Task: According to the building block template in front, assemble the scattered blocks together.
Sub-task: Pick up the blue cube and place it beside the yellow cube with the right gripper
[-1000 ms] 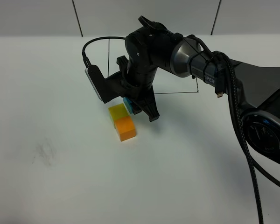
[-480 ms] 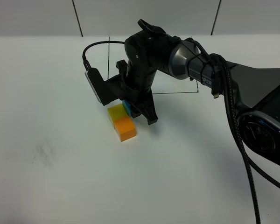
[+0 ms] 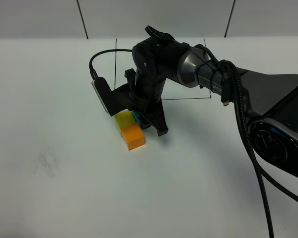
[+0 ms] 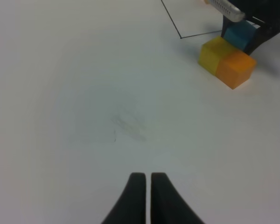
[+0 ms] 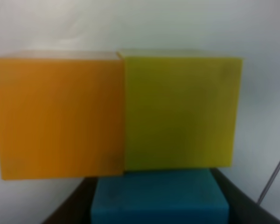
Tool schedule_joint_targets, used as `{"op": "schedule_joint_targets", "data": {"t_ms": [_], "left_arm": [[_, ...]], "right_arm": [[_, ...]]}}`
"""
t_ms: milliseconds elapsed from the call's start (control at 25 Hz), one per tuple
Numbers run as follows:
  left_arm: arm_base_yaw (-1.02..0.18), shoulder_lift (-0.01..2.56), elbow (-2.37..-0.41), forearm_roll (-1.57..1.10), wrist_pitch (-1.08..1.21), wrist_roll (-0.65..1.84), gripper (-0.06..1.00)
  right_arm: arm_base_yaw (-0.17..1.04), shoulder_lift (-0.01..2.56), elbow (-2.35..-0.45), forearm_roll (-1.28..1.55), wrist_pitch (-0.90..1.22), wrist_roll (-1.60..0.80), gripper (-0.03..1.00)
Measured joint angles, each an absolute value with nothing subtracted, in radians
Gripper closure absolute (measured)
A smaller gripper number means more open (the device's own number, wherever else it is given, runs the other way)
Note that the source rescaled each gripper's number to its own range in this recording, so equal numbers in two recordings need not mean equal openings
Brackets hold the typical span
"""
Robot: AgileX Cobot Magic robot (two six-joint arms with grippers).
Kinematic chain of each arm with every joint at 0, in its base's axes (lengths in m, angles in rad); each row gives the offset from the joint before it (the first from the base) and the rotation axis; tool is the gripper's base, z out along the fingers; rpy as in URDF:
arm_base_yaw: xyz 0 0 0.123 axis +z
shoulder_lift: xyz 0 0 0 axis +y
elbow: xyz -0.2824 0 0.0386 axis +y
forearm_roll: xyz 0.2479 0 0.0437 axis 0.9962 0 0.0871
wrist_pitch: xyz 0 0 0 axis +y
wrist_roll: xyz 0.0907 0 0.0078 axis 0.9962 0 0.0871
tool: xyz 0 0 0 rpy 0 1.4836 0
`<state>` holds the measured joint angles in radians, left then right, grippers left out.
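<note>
The right end effector (image 3: pixel 148 120) reaches down to the white tabletop (image 3: pixel 64 188) and grasps the blue cube (image 3: pixel 136 116), its two dark fingers (image 5: pixel 245 205) flanking that cube on either side. The blue cube presses against the yellow cube (image 3: pixel 123 120), which sits flush beside the orange cube (image 3: pixel 133 136), just in front of the drawn black rectangle (image 3: pixel 188 98). The left end effector (image 4: pixel 146 179) hovers clenched and empty, well apart from the cubes.

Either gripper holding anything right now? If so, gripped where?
Right gripper holds the blue cube by two opposite sides, against the yellow cube. Left gripper is shut, empty.
</note>
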<state>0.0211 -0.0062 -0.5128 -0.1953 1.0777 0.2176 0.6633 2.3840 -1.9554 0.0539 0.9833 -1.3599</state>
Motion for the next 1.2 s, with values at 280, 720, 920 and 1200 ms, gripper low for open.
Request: {"op": "schedule_joint_targets", "data": {"t_ms": [280, 720, 920, 1200], "left_arm": [[0.021, -0.006, -0.513, -0.195, 1.078, 0.218, 0.94], [0.021, -0.006, -0.513, -0.195, 1.078, 0.218, 0.94], [0.021, -0.006, -0.513, -0.195, 1.078, 0.218, 0.94], [0.021, -0.006, -0.513, -0.195, 1.078, 0.218, 0.94]], "right_arm": [[0.663, 2.391, -1.955, 0.055, 0.981, -1.361, 0.51], [0.663, 2.394, -1.955, 0.055, 0.941, -1.373, 0.51], [0.662, 2.412, -1.955, 0.059, 0.938, -1.379, 0.51], [0.662, 2.421, -1.955, 0.065, 0.937, -1.379, 0.51]]}}
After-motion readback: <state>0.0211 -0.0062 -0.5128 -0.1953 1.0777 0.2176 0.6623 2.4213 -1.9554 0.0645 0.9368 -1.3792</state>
